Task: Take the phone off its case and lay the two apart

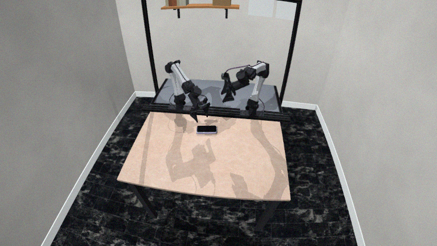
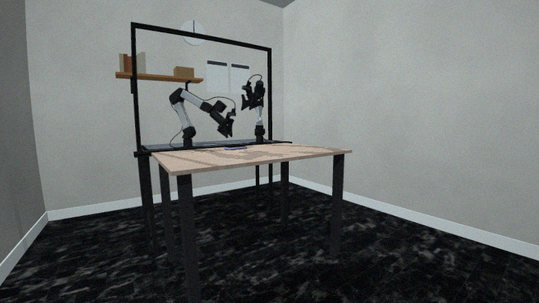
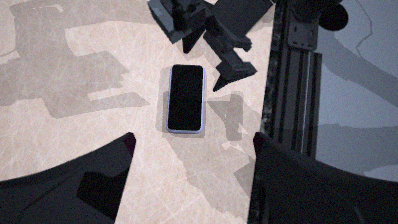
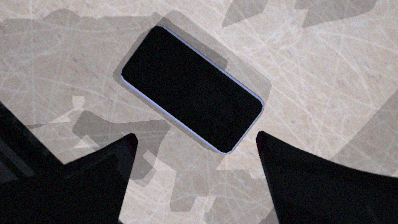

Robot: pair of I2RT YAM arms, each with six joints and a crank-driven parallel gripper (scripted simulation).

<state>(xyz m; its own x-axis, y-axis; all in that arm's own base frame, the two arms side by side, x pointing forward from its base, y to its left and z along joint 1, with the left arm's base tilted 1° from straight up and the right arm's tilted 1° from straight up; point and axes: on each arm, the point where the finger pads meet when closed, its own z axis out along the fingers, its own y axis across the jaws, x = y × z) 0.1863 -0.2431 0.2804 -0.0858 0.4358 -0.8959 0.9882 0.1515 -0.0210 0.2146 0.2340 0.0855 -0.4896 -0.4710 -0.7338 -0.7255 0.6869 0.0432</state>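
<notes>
The phone (image 1: 206,128) (image 3: 186,97) (image 4: 192,90) lies black screen up, seated in its lavender case (image 1: 206,133) (image 2: 235,148) (image 3: 186,132), on the table near its robot-side edge. Only a thin rim of the case shows around the phone. My right gripper (image 1: 202,118) (image 2: 228,136) (image 3: 199,71) (image 4: 196,135) is open and empty above the table, close to the phone, which lies slanted in its wrist view. My left gripper (image 1: 228,96) (image 2: 246,108) (image 3: 194,135) is open and empty, higher up and farther from the phone.
The wooden table (image 1: 244,152) (image 2: 180,165) carries arm shadows. A black rail (image 1: 219,112) (image 3: 295,100) runs along its robot side. The right gripper hangs beside the phone, within the left wrist view. A black frame (image 2: 134,93) stands behind the arms.
</notes>
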